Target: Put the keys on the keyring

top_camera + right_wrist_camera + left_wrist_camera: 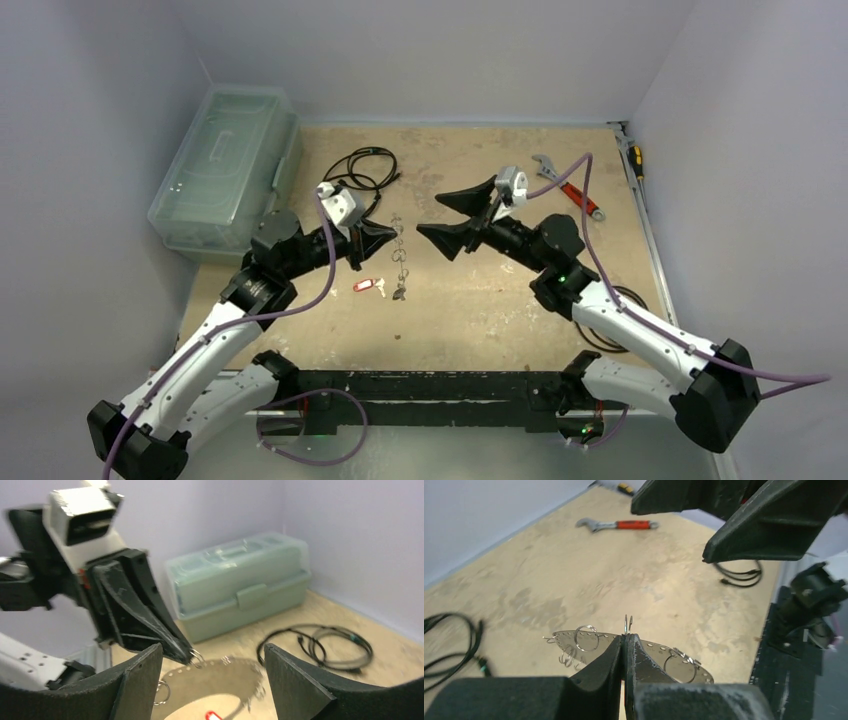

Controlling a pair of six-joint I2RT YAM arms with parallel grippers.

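Two claws face each other over the middle of the tan surface (480, 300). The left claw (626, 640) is pressed together, pinching the flat, holed plate of the keyring (656, 647) at its fingertips. The loop spreads out to both sides of the grip, with small rings strung along it. Whether its far end touches the surface is not clear.

The right claw (430, 217) is spread wide with nothing between its fingers. It points at the left claw's tips and stands just beside the keyring, apart from it.

Neither key is on the loop. The key with the red tag (367, 285) lies flat on the surface near the left claw, and the dark-headed key (400, 293) lies just to its right, near the ring's nearer end.

A red-handled wrench (575, 195) lies behind the right arm. A coiled black cable (365, 165) and a pale green toolbox (225, 170) sit at the far left.
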